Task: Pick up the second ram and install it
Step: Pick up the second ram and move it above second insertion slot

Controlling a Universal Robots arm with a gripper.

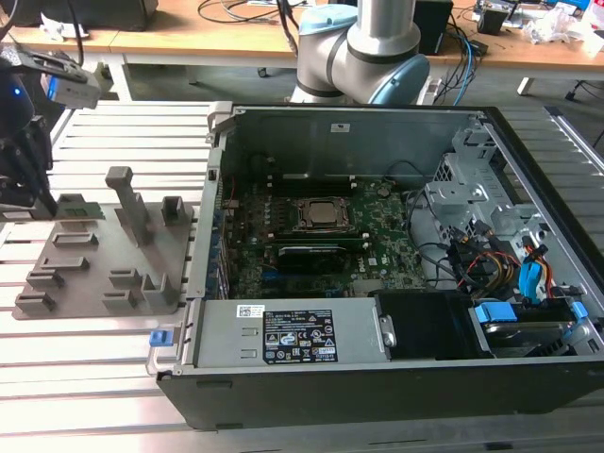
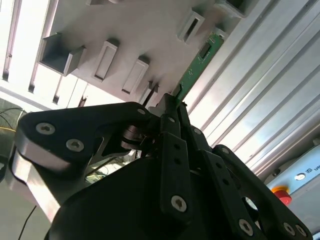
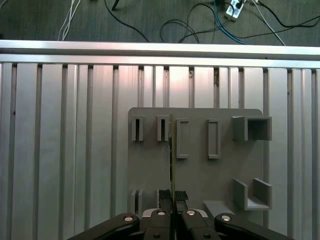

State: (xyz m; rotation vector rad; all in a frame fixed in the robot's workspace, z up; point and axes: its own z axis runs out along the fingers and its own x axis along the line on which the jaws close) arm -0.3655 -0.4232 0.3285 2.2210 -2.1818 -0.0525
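The second ram (image 3: 172,160) is a thin green stick seen edge-on in the first wrist view, running out from between my fingertips over the grey fixture tray (image 3: 200,175). In the second wrist view the second ram (image 2: 200,62) shows its green face with small parts, its middle clamped. My gripper (image 3: 172,202) is shut on that middle part; in the second wrist view the gripper (image 2: 172,102) has its black fingers (image 2: 170,130) pressed together. In the exterior view the gripper (image 1: 42,200) hangs at the far-left corner of the fixture tray (image 1: 94,283).
An open computer case (image 1: 330,340) lies at the exterior view's right, with the green motherboard (image 1: 377,255) and its CPU socket (image 1: 321,213) inside. Drive cables crowd the case's right end. The tray carries several upright posts and slots. The arm's base (image 1: 354,47) stands behind the case.
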